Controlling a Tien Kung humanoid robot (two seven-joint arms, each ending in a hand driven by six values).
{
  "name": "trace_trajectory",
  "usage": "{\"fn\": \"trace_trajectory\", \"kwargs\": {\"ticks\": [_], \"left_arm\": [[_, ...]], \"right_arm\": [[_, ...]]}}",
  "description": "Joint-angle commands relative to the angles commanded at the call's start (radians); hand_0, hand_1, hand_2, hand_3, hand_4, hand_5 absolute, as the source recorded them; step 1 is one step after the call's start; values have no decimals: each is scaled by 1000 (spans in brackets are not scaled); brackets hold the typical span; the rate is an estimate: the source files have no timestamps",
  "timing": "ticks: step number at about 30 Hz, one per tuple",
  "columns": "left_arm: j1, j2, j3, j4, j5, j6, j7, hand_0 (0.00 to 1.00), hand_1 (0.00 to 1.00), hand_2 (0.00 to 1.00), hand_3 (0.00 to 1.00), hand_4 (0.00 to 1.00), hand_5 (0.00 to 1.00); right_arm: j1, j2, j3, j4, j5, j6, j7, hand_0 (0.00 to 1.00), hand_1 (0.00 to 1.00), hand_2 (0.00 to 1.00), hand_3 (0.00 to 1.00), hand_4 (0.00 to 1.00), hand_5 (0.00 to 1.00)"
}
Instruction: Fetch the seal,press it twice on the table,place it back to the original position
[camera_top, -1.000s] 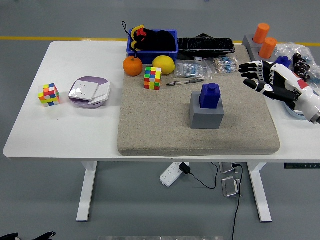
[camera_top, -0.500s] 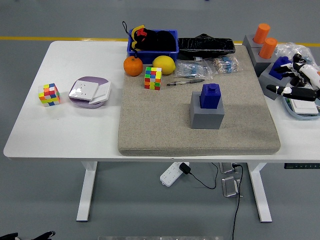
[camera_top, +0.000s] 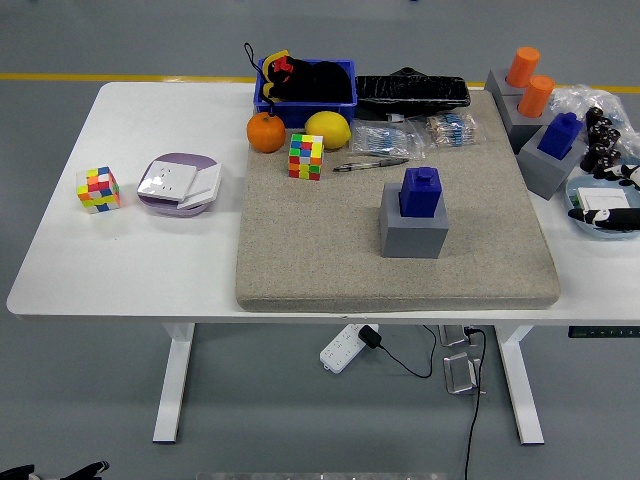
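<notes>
Seal (camera_top: 420, 191), blocky blue, atop grey cube base (camera_top: 412, 232).

The left robot hand's fingertips show at the bottom left corner; the right hand (camera_top: 612, 196) is showing, poking in at the picture's right edge above the desk's (camera_top: 150, 260) far right end. A few black-and-white fingers (camera_top: 600, 216) are pointing leftward; their curl is unclear.

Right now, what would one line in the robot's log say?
seal: on grey base, untouched | right hand: at right edge, retreating | left hand: partly in view at bottom left corner
</notes>
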Motion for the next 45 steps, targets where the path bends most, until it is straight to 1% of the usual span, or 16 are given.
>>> {"fn": "trace_trajectory", "kwargs": {"ticks": [1,4,7,13,16,18,19,22,24,25,28,33,40,45], "left_arm": [[0,0,-1,0,1,0,1,813,784,763,801,676,416],[-1,0,2,0,-3,0,-1,813,784,763,801,676,416],[0,0,3,0,-6,0,-1,812,784,763,801,676,416],[0,2,0,0,-3,1,0,812,784,763,801,676,416],[0,2,0,0,-4,0,0,812,784,763,801,676,416],[-2,3,4,0,-9,1,-2,812,784,763,801,676,416],[-3,3,5,0,-11,1,-3,812,784,762,801,676,416],[-3,3,7,0,-14,0,-3,812,784,762,801,676,416],[-3,4,5,0,-11,0,-2,812,784,762,801,676,416],[-3,4,5,0,-11,1,-2,812,784,762,800,676,416],[-2,7,2,0,-7,1,-1,812,784,762,800,676,416],[2,8,-1,-1,-2,1,1,812,784,762,801,676,416],[2,10,-9,-1,12,2,5,812,784,762,800,676,416],[0,11,-12,-1,20,2,6,812,785,762,800,677,416]], "right_arm": [[1,-1,-8,-7,-3,3,-2,931,898,893,858,998,707],[3,-2,-23,-22,0,5,-3,931,898,893,858,998,707],[6,-4,-22,-21,13,3,-2,933,899,897,859,998,715],[32,-18,-4,20,33,-5,7,933,899,896,859,998,710],[36,-20,0,27,35,-6,8,933,899,896,859,998,710],[52,-31,14,57,50,-6,6,933,899,896,859,998,710],[57,-34,18,70,55,-7,6,932,898,896,850,998,690],[73,-42,27,108,62,-7,8,932,898,896,850,998,690],[79,-45,29,120,65,-8,8,932,898,896,850,998,690],[84,-49,33,133,68,-9,9,931,898,896,848,998,735],[97,-57,42,169,76,-12,12,931,898,896,848,998,735],[106,-60,54,205,76,-13,13,930,897,894,843,998,736],[110,-51,90,232,81,-20,15,929,895,893,840,998,737],[104,-47,85,220,76,-18,15,928,893,891,838,998,737]]}}
